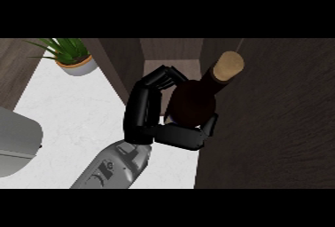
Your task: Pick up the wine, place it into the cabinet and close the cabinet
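Left hand (153, 111) w/ fingers and thumb curled round the wine bottle (196, 99), holding it upright-ish, tan cork top tilted toward the view's upper right. Bottle sits at the cabinet (170, 55) opening, just beside the dark cabinet door (274, 124) at right. Grey forearm comes up from the lower edge over the white counter (72, 115). Potted plant (72, 55) at upper left, grey appliance (16, 142) at left edge.
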`<move>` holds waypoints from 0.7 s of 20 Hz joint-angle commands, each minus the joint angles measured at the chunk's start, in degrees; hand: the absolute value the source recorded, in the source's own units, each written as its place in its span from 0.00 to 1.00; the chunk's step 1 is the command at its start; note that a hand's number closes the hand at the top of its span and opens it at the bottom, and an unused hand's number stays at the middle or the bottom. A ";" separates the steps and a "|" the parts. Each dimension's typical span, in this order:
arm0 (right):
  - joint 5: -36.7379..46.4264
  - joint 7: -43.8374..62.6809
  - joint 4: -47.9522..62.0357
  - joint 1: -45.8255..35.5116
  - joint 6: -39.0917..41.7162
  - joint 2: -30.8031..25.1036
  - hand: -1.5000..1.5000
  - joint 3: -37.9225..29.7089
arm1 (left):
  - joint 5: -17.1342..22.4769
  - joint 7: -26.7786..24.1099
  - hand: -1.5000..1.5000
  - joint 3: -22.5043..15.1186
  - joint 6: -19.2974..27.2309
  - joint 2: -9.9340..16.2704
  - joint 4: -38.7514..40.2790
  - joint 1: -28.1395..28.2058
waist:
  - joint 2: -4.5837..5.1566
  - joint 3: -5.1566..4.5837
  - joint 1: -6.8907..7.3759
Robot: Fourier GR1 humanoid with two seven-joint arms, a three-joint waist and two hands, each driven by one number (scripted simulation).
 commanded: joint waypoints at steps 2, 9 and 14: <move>-8.07 4.77 -5.51 -2.06 -0.69 -1.28 0.00 -4.59 | 1.36 -1.74 1.00 -0.66 3.60 -0.03 6.94 -6.04 | 0.04 0.00 -0.10; -5.64 4.71 -8.72 1.74 0.38 -1.43 0.00 -2.14 | 7.04 -7.32 1.00 -0.50 4.13 -0.03 9.57 -5.03 | 0.00 -0.01 -0.23; -3.53 4.53 -6.19 -1.72 -1.44 0.21 0.00 -0.85 | 10.85 -13.84 1.00 0.65 3.10 -0.03 12.00 -2.13 | 0.05 -0.04 0.04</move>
